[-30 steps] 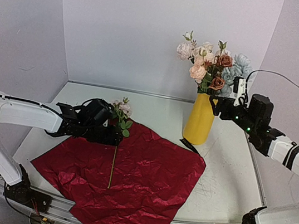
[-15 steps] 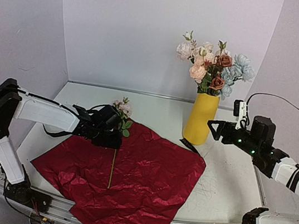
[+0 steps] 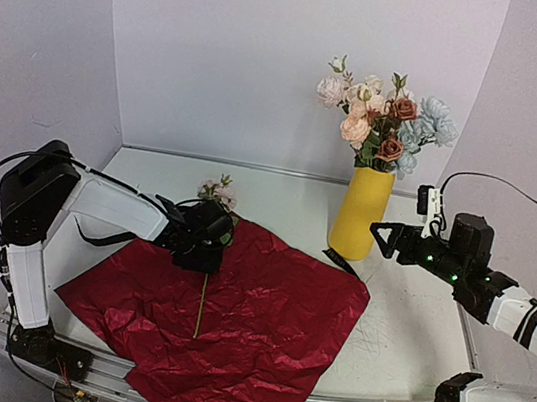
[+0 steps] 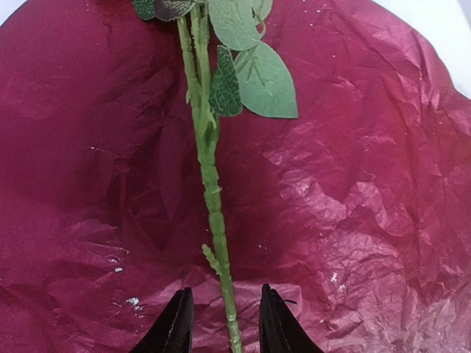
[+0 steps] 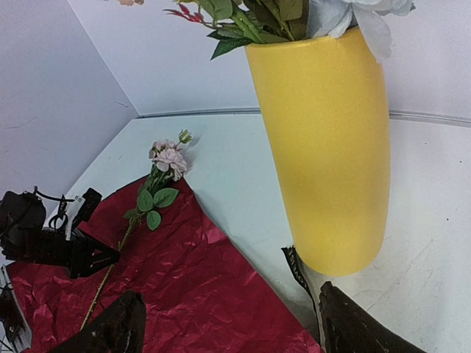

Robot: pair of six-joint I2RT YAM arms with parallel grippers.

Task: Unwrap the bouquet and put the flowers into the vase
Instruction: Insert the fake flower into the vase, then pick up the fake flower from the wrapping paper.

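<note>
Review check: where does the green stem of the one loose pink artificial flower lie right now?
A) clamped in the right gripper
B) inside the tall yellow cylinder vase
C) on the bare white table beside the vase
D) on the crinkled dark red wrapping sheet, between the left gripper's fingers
D: the left wrist view shows the green stem lying flat on the crinkled dark red sheet, with the left gripper straddling it, a finger on either side with a gap to the stem.
</note>
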